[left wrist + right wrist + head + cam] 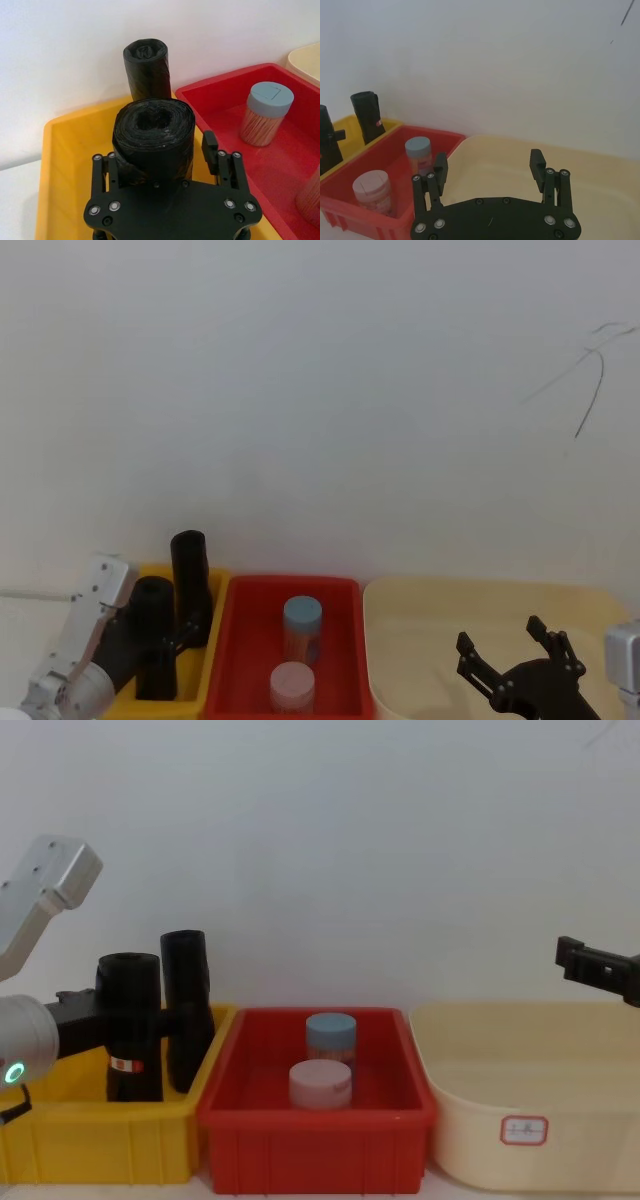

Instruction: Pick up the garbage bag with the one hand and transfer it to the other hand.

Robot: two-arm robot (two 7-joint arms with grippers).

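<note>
Fingers [210,146] of left gripper [155,150] straddle garbage bag [152,120] mid-height, not yet pinched; roll likely light, soft, slick, so squeeze mid-body; right gripper [489,161] gapes wide over cream bin [520,1120].

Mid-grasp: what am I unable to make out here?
- Chest view: bag base, behind yellow bin wall.
- Left wrist view: bag's lower half, behind left tool.
- Chest view: right tool, cut by the edge.
- Chest view: tub sticker text, too small.
</note>
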